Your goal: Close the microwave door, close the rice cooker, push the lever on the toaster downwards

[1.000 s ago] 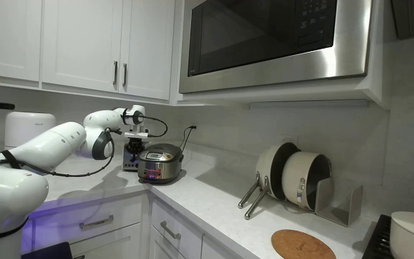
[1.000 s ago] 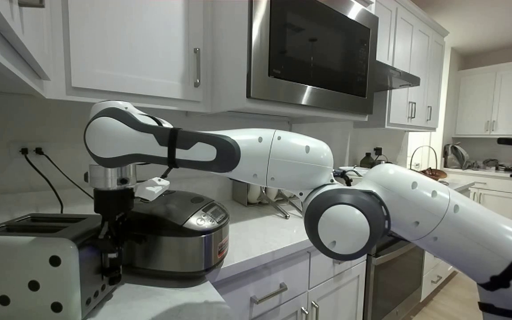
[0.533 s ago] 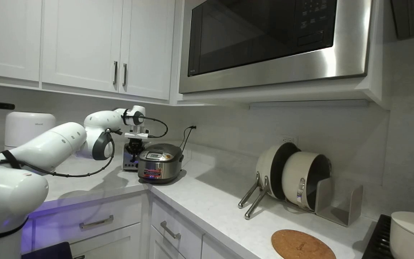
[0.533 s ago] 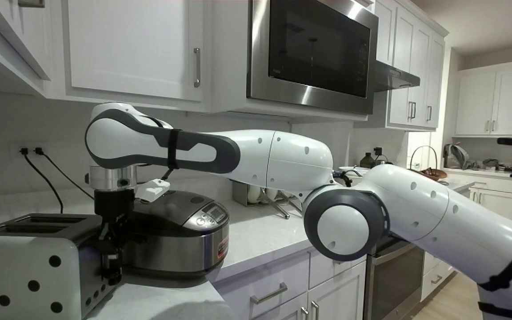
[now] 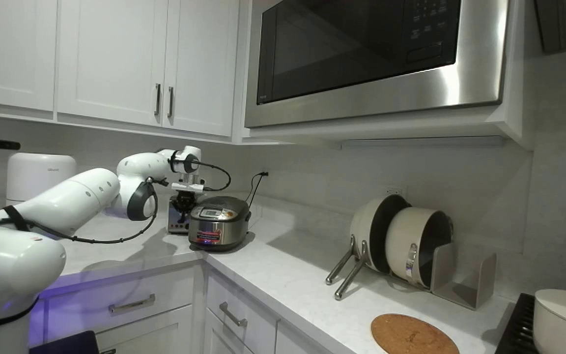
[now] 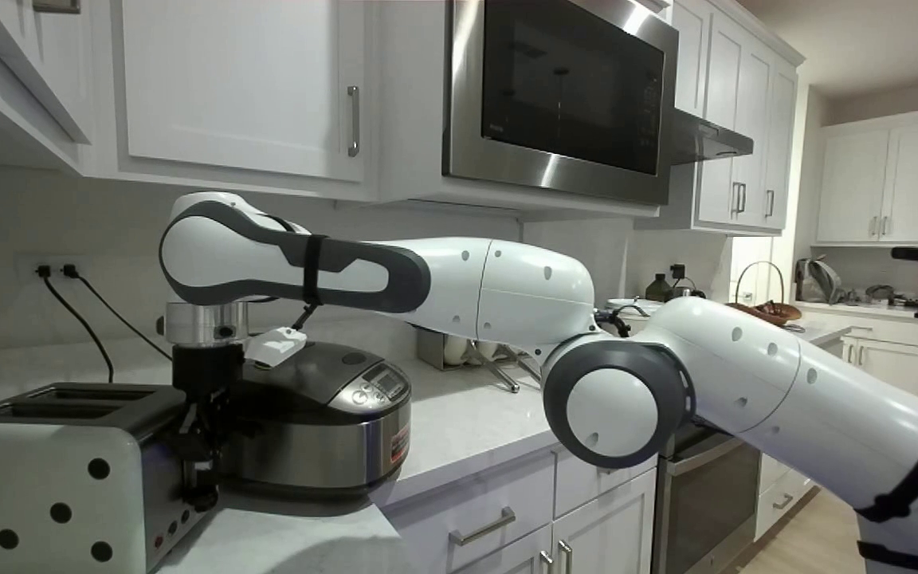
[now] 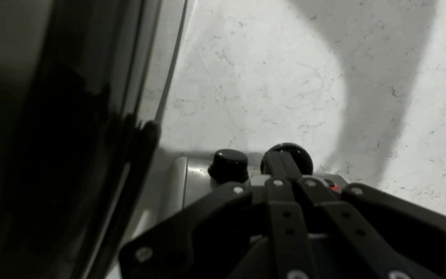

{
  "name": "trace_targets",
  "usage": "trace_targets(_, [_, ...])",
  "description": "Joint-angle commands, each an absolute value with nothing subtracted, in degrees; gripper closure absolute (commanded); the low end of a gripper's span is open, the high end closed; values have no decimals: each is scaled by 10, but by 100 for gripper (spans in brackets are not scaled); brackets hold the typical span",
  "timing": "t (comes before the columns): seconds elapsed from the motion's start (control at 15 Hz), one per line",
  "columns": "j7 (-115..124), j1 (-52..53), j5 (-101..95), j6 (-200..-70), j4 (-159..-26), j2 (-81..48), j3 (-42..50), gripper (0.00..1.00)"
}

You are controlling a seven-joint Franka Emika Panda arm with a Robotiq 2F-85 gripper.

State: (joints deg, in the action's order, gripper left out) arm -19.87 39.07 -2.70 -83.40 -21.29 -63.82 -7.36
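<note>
The microwave door (image 5: 342, 54) sits flush against its frame in both exterior views. On the counter corner stands the rice cooker (image 6: 315, 430), its lid down. Beside it is the toaster (image 6: 45, 486), white with black dots on its side. My gripper (image 7: 283, 155) is shut, fingertips together, holding nothing. It points down at the toaster's front, in the space by the rice cooker. In the wrist view the fingertips overlap a round black knob (image 7: 305, 159), which seems to be the lever; contact is hard to tell. A second black knob (image 7: 229, 164) is to its left, and a small red light (image 7: 335, 187) glows at right.
The rice cooker's dark wall (image 7: 72, 135) runs close along the wrist view's left side. Power cords (image 6: 84, 319) hang behind the toaster. Pans (image 5: 413, 246) stand in a rack further along the counter, near a cork mat (image 5: 413, 334). Upper cabinets (image 5: 111, 59) hang above the arm.
The wrist and hand have sunk slightly. My gripper stays shut. The toaster's front buttons look reddish now, darker before. The rice cooker and microwave have not moved.
</note>
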Motion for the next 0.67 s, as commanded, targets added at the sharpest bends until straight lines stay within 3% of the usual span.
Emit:
trace_targets(0.0, [-202,391,-16,-865,-220,-665,-81,100])
trace_targets(0.2, [-203,391,-16,-862,-222,-664,-82,100])
trace_targets(0.27, [-205,391,-17,-861,-222,-664,-82,74])
trace_targets(0.4, [-205,392,-19,-862,-221,-664,-81,66])
trace_targets(0.6, [-212,397,-27,-861,-203,-682,-76,42])
